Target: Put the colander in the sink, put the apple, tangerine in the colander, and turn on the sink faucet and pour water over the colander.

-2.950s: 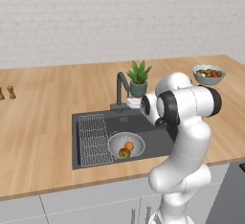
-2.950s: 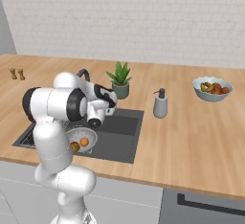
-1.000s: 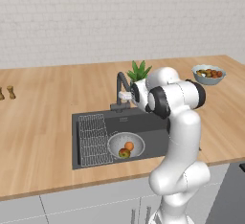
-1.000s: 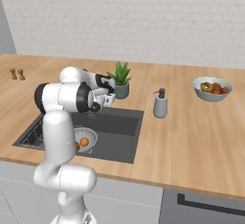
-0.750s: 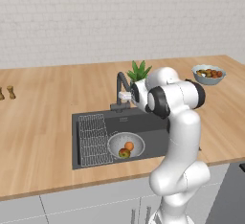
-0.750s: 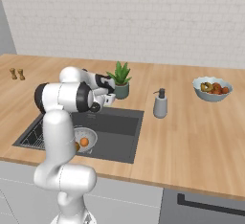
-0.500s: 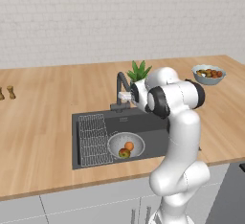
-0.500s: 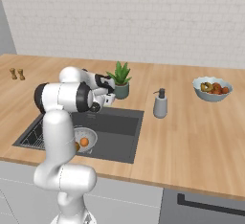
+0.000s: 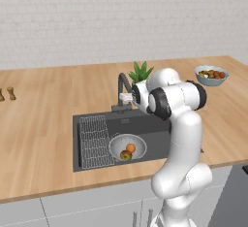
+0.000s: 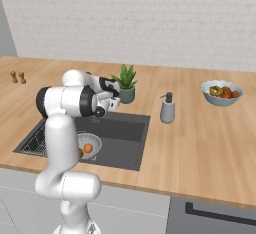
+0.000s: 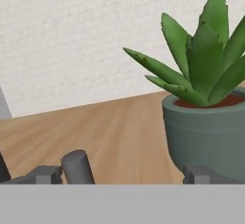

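Up at the back rim of the sink, the gripper point(image 9: 127, 96) is hanging with its jaws spread wide apart and nothing held between them, right beside the sink faucet point(image 9: 121, 91). Its dark fingertips point(image 11: 47, 174) are poking up at the bottom of the hand view, one on either side of a dark grey rounded stub; whether they are touching it cannot be told. Just beyond them a potted succulent point(image 11: 206, 103) is standing on the wooden counter point(image 9: 43, 109) behind the faucet. Below the hand, the colander point(image 9: 127, 147) is sitting inside the sink point(image 9: 145, 124), next to the wire grid rack point(image 9: 94, 138). The tangerine point(image 9: 131, 148) and the apple point(image 9: 125, 155) are lying together in the colander. Further off along the counter, a soap dispenser point(image 10: 167, 109) is standing close beside the sink, and a bowl of mixed fruit point(image 10: 221, 93) well apart from it.
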